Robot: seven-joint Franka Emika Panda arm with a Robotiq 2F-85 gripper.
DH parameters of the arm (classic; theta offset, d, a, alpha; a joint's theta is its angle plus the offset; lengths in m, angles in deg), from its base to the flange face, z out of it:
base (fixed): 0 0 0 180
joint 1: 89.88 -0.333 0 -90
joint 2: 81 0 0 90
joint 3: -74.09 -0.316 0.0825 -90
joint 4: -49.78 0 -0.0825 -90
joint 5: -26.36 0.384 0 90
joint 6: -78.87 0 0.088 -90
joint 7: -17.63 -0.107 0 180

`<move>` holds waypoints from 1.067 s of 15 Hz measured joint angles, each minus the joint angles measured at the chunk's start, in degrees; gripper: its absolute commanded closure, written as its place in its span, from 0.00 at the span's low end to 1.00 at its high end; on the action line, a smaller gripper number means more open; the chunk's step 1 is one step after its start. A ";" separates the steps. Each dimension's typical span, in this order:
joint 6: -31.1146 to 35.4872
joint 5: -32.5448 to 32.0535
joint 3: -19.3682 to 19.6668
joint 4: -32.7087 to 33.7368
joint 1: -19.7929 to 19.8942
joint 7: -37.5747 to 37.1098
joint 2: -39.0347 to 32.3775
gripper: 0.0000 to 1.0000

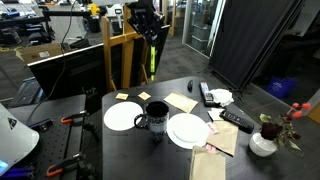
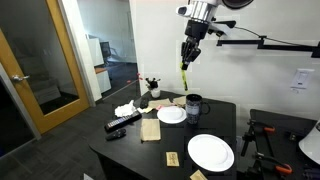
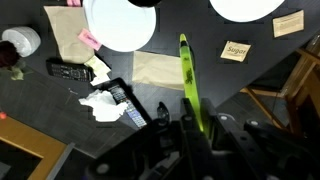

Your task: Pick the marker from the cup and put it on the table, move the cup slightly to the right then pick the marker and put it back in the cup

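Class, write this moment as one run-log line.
end effector: shut on marker | marker: held in air above table | cup: upright on table, beside plate

table — dark | on it: cup, two white plates, remote, paper napkins, flower vase

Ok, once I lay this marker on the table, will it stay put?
Probably not by itself: the marker looks slim, round and straight, so it may roll on the smooth table. It looks stiff, hanging straight from the shut gripper. Likely light; a nudge would shift it.
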 measured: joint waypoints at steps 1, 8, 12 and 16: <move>0.00 0.65 0.03 0.30 -0.47 1.00 -1.27 0.97; 0.05 -0.10 -1.82 2.95 -1.07 1.97 -10.26 0.97; 0.10 -1.81 -3.09 4.31 -0.87 1.94 -14.40 0.97; 0.59 -4.83 -3.57 4.93 -0.58 1.50 -18.23 0.97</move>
